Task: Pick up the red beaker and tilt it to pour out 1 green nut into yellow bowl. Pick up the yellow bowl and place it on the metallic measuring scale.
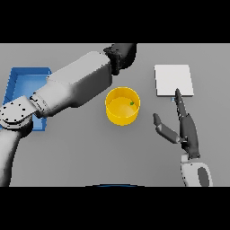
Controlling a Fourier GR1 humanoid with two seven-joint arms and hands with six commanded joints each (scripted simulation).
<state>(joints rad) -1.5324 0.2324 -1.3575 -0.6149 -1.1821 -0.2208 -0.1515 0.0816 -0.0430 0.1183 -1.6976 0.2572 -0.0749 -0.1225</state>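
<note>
Nearest to the camera was the robot's right hand (187, 130), which came in from the lower right edge. Its dark fingers were straight and pointed away toward the far side of the grey table (81, 152), and the thumb stood out to the left. It held nothing, and the tip of the longest finger reached the near edge of the flat, square, pale metallic measuring scale (174, 80).

Left of this hand, in the middle of the table, stood the round yellow bowl (122, 106), upright and apart from both hands. One small green nut (132, 103) lay inside it, near its right wall.

Further back, the left arm stretched from the lower left across the table and passed over the right part of a blue rectangular tray (22, 81). The left hand (120, 56) was at the far edge of the view, beyond the bowl. It looked dark and bunched, but I cannot tell whether its fingers were closed or held anything. The red beaker did not show.
</note>
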